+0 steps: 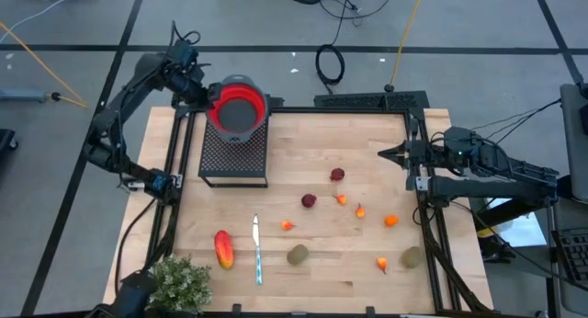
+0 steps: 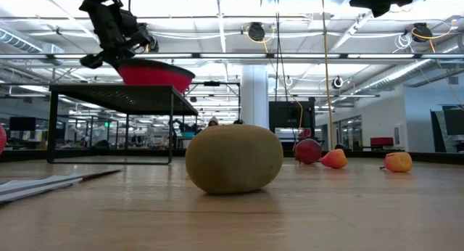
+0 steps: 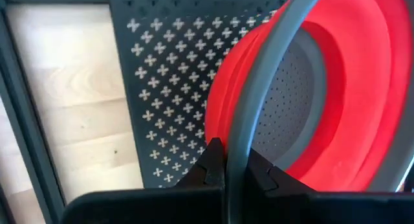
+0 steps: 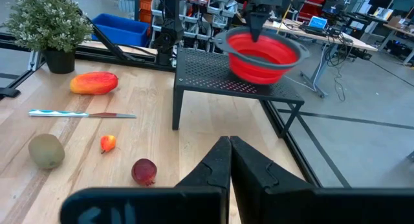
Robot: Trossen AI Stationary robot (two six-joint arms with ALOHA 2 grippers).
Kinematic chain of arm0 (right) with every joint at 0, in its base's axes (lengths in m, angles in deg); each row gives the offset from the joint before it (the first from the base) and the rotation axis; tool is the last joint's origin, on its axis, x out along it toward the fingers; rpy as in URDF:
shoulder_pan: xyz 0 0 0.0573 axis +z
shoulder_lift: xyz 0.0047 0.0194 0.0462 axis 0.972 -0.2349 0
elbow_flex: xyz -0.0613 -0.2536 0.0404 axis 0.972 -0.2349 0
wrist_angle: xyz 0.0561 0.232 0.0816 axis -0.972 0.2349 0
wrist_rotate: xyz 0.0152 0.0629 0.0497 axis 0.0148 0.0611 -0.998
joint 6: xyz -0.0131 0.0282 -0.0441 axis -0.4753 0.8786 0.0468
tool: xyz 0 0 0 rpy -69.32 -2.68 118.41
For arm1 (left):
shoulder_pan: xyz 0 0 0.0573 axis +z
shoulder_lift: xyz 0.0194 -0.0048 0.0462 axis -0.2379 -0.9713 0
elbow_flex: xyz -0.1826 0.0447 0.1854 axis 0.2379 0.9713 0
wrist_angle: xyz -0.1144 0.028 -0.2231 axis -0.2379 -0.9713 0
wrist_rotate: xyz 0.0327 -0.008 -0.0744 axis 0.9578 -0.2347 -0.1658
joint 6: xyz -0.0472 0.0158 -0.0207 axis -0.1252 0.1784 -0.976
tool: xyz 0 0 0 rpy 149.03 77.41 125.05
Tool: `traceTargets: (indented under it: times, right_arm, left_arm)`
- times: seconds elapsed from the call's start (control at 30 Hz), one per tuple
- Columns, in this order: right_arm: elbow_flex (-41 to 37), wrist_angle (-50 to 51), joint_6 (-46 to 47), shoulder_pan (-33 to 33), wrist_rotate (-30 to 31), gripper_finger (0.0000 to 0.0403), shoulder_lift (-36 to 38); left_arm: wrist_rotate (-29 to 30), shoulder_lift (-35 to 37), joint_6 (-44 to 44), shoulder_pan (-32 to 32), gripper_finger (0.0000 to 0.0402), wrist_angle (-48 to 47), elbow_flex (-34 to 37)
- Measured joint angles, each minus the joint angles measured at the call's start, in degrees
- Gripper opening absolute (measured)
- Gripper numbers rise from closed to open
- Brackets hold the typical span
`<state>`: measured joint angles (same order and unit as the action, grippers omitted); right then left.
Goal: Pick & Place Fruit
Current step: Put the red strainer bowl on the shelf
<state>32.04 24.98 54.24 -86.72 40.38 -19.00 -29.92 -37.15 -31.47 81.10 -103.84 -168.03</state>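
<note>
My left gripper (image 3: 234, 169) is at the table's far left, shut on a red collapsible bowl (image 1: 237, 111) with a grey rim, over a black perforated stand (image 1: 234, 157). My right gripper (image 1: 386, 153) waits shut by the right edge. On the wood lie an elongated red-orange fruit (image 1: 223, 248), two kiwi-like ovals (image 1: 297, 255) (image 1: 411, 257), two dark red balls (image 1: 337, 175) (image 1: 309, 200) and several tiny orange bits (image 1: 360, 211). One oval (image 2: 233, 158) fills the low view's centre. My left gripper pinches the bowl's grey rim (image 3: 240, 143) between its two fingers (image 3: 212, 160), at the rim's far-left side. The fingers slant down from the far left, one inside the bowl and one outside. The bowl (image 2: 156, 73) sits over the stand's top; whether it rests on it, I cannot tell.
A slim silver-and-teal knife (image 1: 257, 249) lies between the elongated fruit and the nearer oval. A bushy green plant (image 1: 179, 281) stands at the near left corner. Black frame rails (image 1: 424, 217) run along the table's left and right sides.
</note>
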Motion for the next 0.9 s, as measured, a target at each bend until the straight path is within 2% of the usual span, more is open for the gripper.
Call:
traceTargets:
  times: [0.33,0.77,0.9]
  right_arm:
    - [0.0,0.0,0.0,0.0,0.0,0.0,0.0]
    - [0.0,0.0,0.0,0.0,0.0,0.0,0.0]
    - [0.0,0.0,0.0,0.0,0.3,0.0,0.0]
  left_arm:
    - [-0.3,0.0,-0.7,0.5,0.0003,4.5,0.7]
    - [1.2,0.0,0.5,0.6,0.0003,3.7,0.7]
    - [2.1,0.0,0.5,0.6,0.0019,3.1,0.7]
